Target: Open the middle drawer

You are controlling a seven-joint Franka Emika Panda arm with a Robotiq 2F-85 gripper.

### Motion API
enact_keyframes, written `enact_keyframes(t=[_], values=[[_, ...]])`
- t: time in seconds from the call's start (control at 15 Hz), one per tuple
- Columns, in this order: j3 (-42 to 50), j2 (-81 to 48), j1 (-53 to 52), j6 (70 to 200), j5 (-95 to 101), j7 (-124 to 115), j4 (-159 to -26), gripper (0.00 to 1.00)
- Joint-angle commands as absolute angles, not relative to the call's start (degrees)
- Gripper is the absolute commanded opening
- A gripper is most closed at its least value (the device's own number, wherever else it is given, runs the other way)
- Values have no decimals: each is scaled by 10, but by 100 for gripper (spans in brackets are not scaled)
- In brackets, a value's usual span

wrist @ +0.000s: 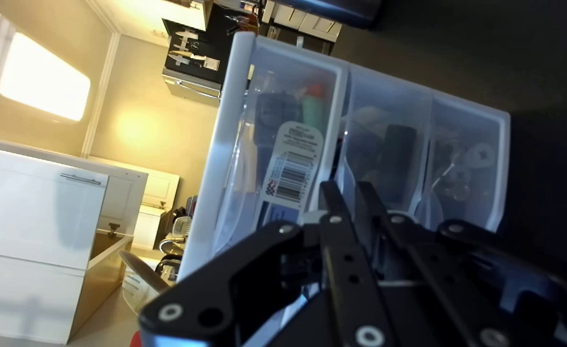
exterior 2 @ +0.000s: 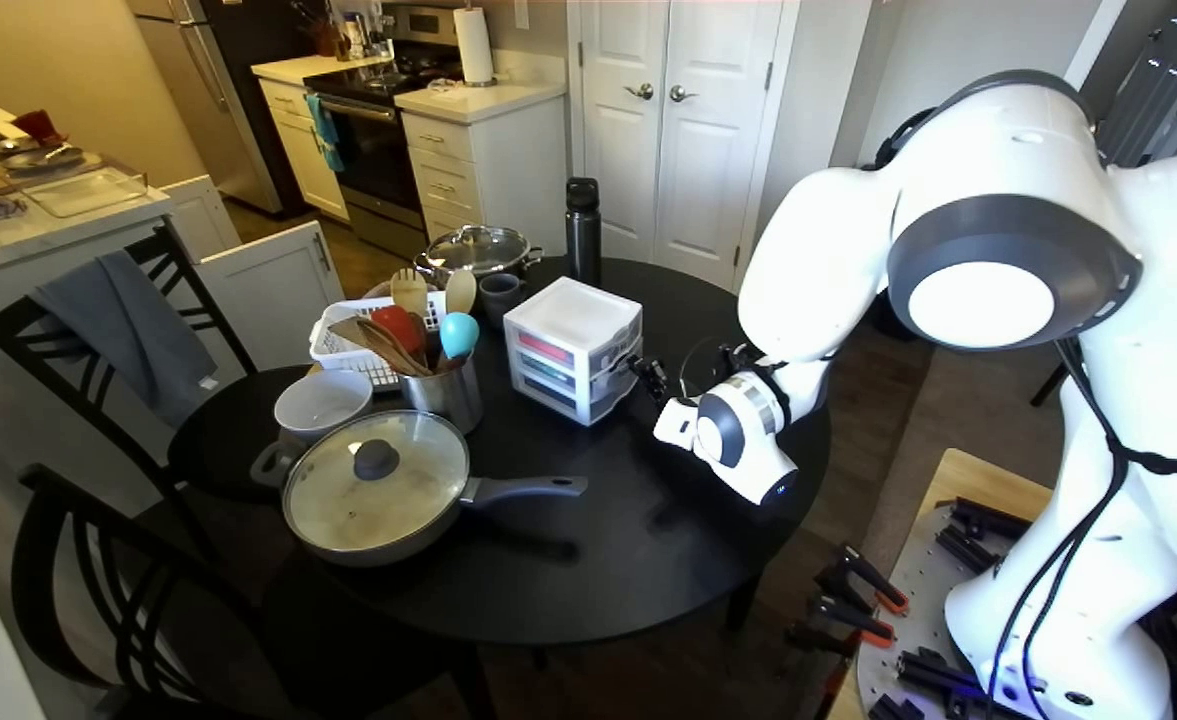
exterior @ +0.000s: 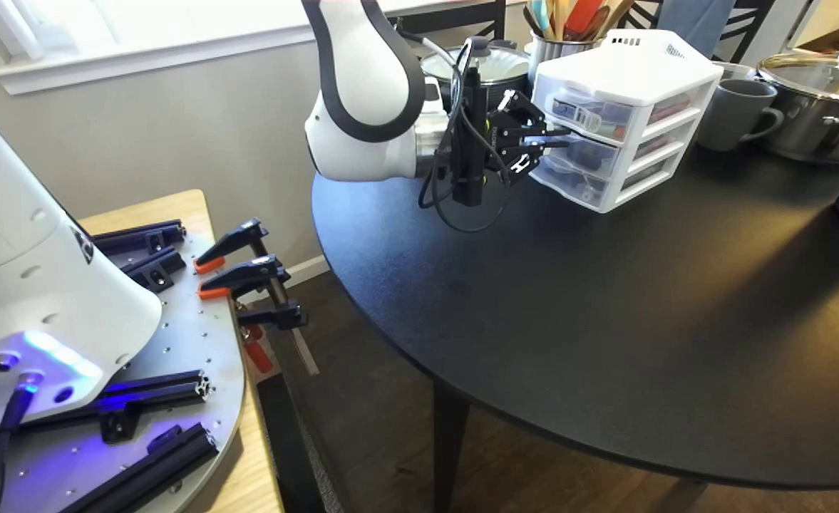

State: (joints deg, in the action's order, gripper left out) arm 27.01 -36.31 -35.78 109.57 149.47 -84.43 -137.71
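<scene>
OK, gripper (wrist: 347, 190) is at the front of the small white drawer unit (exterior: 629, 68). Fingers are close together, narrow gap between the tips, drawer plastic showing through that gap in the wrist view. Tips sit at the upper edge of the middle drawer (exterior: 594, 155), by the seam with the top drawer (wrist: 288, 111). Contact with the plastic: can't tell from these angles.

Middle drawer is second of three in the stack, clear plastic, dark item (wrist: 399, 152) inside. Front looks in line with the other two, so it reads as closed. Wrist view shows the stack sideways: top drawer left, middle centre, bottom drawer (wrist: 466, 154) right. Top one has a barcode label (wrist: 293, 164) and an orange-tipped item (wrist: 313, 103); bottom one has small pieces, too blurred to name.

Unit stands upright on the black table (exterior: 533, 320). Grey mug (exterior: 736, 114) is near it, lidded steel pot (exterior: 811, 121) past the mug. In an exterior view: dark bottle (exterior 2: 583, 230) near the unit, utensil holder (exterior 2: 448, 395) just beside the lidded frying pan (exterior 2: 388, 500).
</scene>
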Motion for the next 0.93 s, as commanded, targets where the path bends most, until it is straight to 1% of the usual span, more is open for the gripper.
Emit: enact_keyframes(t=[0.0, 0.4, 0.87], values=[[297, -322, -386, 1067, 1495, -861, -1450, 6], [311, -289, -393, 1036, 1491, -873, -1523, 6], [314, -262, -392, 1037, 1483, -869, -1558, 6]])
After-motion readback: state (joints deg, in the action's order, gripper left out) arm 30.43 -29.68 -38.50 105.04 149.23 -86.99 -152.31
